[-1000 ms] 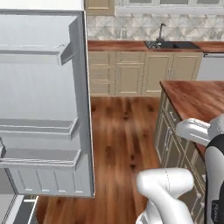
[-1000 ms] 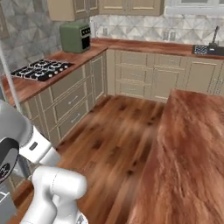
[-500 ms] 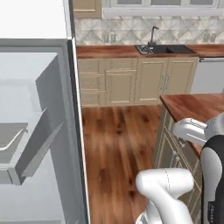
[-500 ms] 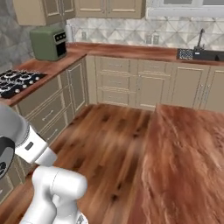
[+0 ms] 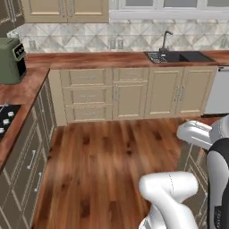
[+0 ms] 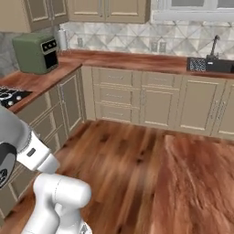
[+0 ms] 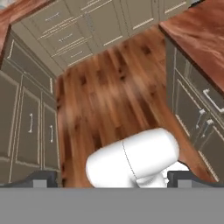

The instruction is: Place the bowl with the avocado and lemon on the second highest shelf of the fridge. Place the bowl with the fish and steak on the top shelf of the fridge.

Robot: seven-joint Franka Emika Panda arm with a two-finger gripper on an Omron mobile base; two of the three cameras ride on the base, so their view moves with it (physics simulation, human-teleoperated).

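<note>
Since the earlier frames both base views have swung across the room: the open grey fridge that stood at the left of the left base view has passed out of frame, and that view now faces the back wall, a change of camera heading and not a move of any object. None of the task's bowls, nor the fridge, can be located in the current frames. Facing the robot is a run of beige panelled cabinets (image 5: 129, 94) with slim bar handles, topped by a glossy red-brown wooden counter (image 5: 89, 59). A dark rectangular sink (image 5: 179, 57) with a curved faucet is set into that counter, and a diamond-patterned tile backsplash (image 5: 134, 36) rises behind it. A boxy olive-green appliance (image 6: 35, 52) with rounded corners stands on the counter in the left corner, and a black stovetop (image 6: 8, 96) lies on the side counter. Floor surface is polished plank wood (image 5: 107, 165) of warm brown. A second wood-grain worktop (image 6: 196, 183) fills the lower right of the right base view. The gripper (image 7: 111, 178) shows its two dark finger tips at opposite sides of the hand view's bottom, fully spread, holding nothing and touching nothing. The white arm (image 5: 172, 197) is folded close above the base, with the hand aimed down at the floor between the cabinet fronts.
</note>
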